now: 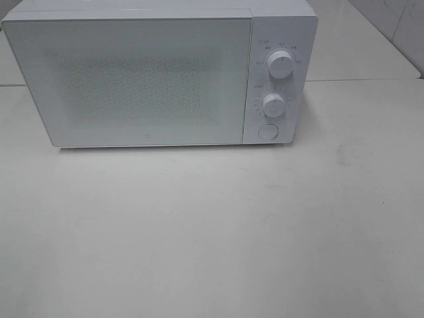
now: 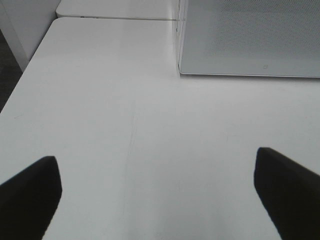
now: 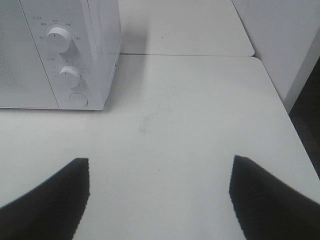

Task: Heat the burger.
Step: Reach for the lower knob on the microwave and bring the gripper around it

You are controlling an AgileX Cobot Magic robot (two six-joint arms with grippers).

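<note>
**Counter** (image 1: 212, 252): broad and white, with open surface in front of the microwave (image 1: 159, 73), which stands at its far side.

**Door** (image 1: 132, 79): shut and frosted. I cannot see through it.

**Burger:** in none of my views. I cannot tell whether it sits behind the door.

**Panel right of the door:** upper knob (image 1: 281, 65), lower knob (image 1: 273, 105), button (image 1: 267, 131).

**Left tool** (image 2: 157, 172) and **right tool** (image 3: 160, 170): each spread wide, holding nothing, over open counter short of the microwave.

**Step, as I judge it:** the door is not yet opened. The next move calls for finding the burger, probably by pressing the button with the right tool to release the door.

**Room:** there is ample space for the door to swing. The left edge (image 2: 27, 67) and right edge (image 3: 283, 110) of the counter lie outboard of the tools, so I would keep my moves inward.
</note>
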